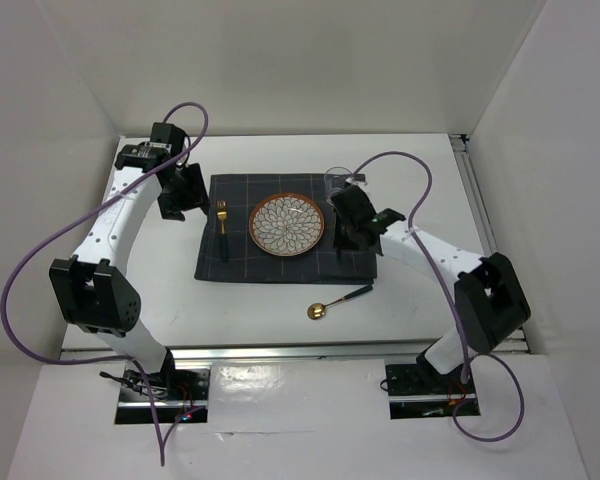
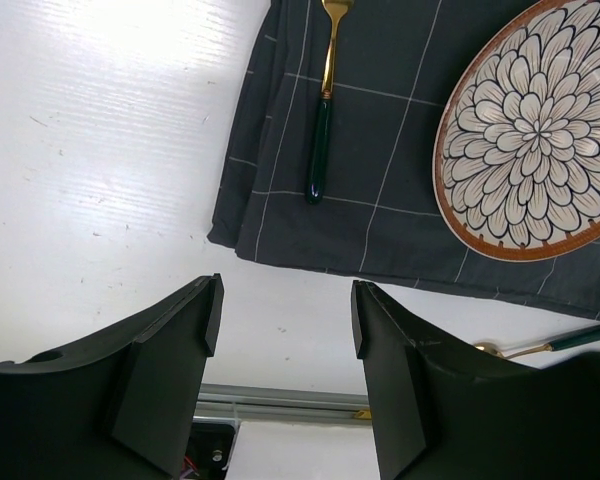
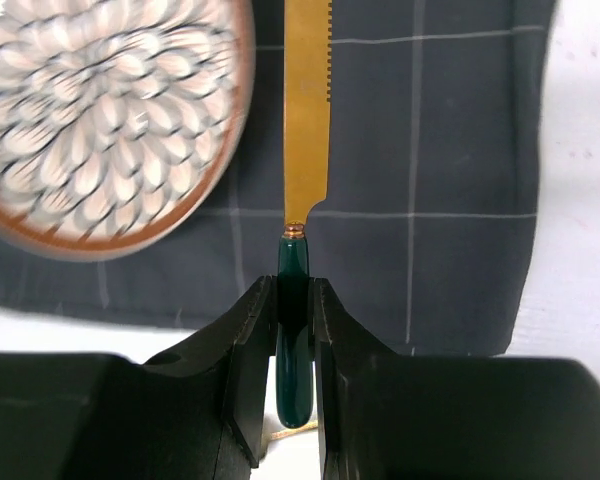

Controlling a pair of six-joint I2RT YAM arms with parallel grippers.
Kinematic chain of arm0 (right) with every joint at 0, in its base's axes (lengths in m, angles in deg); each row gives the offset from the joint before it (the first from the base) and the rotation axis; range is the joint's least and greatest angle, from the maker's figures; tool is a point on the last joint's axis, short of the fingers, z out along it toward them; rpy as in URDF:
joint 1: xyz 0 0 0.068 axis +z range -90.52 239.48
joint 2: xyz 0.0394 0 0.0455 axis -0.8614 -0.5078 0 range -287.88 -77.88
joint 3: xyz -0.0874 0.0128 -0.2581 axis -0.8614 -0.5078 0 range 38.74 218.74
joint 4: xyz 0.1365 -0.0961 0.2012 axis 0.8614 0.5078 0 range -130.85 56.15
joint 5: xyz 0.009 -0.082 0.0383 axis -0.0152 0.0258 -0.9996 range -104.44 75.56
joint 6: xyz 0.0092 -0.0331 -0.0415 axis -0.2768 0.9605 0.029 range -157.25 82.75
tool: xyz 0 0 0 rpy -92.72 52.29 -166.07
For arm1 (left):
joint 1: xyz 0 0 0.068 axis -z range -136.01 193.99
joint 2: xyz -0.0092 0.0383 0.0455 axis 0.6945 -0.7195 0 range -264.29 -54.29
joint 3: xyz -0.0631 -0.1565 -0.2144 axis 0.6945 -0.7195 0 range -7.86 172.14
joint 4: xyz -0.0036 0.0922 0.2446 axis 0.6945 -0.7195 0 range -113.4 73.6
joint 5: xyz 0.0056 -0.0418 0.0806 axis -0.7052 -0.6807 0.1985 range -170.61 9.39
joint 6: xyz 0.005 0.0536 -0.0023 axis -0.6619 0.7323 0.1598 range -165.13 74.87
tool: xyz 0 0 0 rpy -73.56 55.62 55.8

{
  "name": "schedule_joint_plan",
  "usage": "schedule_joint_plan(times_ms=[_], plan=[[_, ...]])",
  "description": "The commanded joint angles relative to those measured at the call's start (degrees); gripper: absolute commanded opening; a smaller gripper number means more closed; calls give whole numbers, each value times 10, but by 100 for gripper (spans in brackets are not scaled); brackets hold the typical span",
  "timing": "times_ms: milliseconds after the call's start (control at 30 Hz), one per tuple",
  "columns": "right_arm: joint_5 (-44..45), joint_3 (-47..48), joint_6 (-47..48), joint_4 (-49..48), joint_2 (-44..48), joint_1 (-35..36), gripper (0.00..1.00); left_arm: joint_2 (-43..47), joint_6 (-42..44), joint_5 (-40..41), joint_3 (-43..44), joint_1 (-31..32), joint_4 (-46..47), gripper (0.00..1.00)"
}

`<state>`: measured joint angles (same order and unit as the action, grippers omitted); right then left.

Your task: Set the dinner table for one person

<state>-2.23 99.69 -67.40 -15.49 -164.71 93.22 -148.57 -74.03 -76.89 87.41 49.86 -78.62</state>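
The white dinner table (image 1: 260, 305) carries a dark checked placemat (image 1: 238, 262) with a flower-patterned plate (image 1: 287, 224) in its middle. Left of the plate lies a gold fork (image 1: 222, 220) with a green handle. My right gripper (image 3: 293, 290) is shut on the green handle of a gold knife (image 3: 306, 120), whose blade hangs over the placemat (image 3: 450, 150) just right of the plate (image 3: 100, 110). My left gripper (image 2: 286, 300) is open and holds nothing, over bare table left of the placemat (image 2: 380, 150). A gold spoon (image 1: 338, 301) lies on the table in front of the placemat.
A clear glass (image 1: 337, 181) stands at the placemat's far right corner, just behind my right gripper (image 1: 345, 235). Silver rails (image 1: 300, 352) edge the table at the near side and on the right. White walls enclose the back and sides.
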Motion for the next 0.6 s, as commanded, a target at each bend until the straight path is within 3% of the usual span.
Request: schedule_joint_plan(times_ms=[0, 433, 533, 567], plan=[[24, 41, -56, 28, -44, -19, 0, 22, -4, -1, 0, -2, 7, 71], [33, 82, -18, 6, -146, -19, 1, 22, -4, -1, -5, -8, 7, 71], [33, 77, -6, -17, -156, -19, 14, 22, -4, -1, -5, -8, 7, 71], [33, 70, -1, -17, -157, -19, 35, 22, -4, -1, -5, -8, 7, 71]])
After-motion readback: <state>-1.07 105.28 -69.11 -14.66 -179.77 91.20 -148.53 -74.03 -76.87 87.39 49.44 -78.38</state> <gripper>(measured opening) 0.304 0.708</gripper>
